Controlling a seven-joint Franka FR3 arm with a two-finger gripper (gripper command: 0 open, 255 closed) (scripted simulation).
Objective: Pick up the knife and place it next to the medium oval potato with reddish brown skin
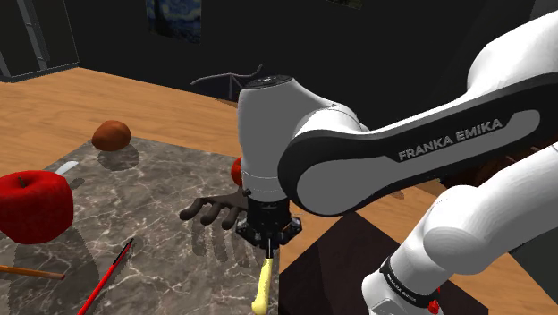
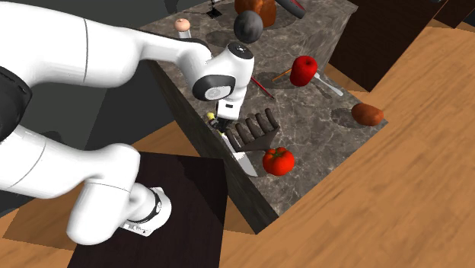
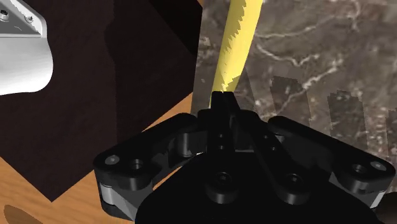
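Marble counter (image 1: 170, 192), claw (image 3: 222, 105) clasping yellow-handled knife (image 3: 240, 38)

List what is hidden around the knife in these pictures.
Knife blade: behind the gripper in the shoulder view, behind the jaws in the wrist view.
Knife handle: mostly behind the arm in the second exterior view.
Tomato: mostly behind the arm in the shoulder view.
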